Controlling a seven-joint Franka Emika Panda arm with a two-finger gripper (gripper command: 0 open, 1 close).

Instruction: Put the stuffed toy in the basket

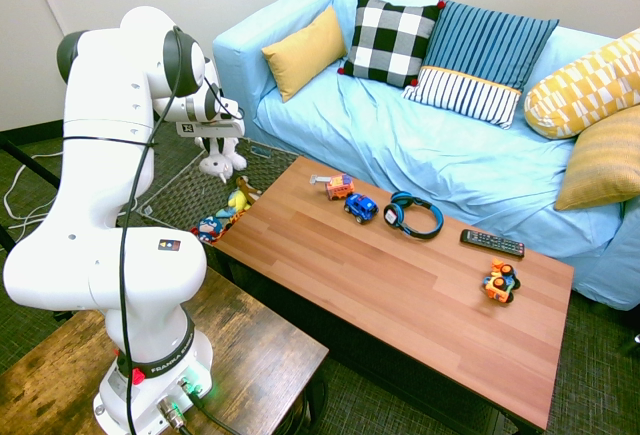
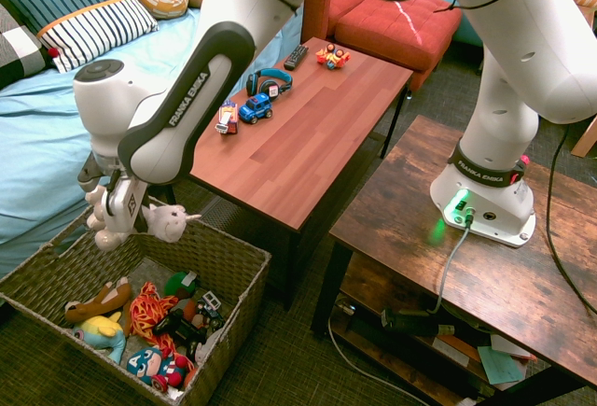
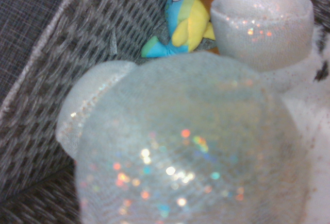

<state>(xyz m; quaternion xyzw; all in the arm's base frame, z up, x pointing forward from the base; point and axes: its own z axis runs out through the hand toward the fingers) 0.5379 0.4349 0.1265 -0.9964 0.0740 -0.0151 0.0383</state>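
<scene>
Gripper shut on white plush — above basket; plush dangling

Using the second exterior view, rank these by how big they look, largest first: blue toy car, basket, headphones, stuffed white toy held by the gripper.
1. Basket
2. Stuffed white toy
3. Headphones
4. Blue toy car

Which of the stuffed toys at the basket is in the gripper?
The white plush toy: the gripper holds it above the basket, while the yellow-and-blue plush lies inside.
</scene>
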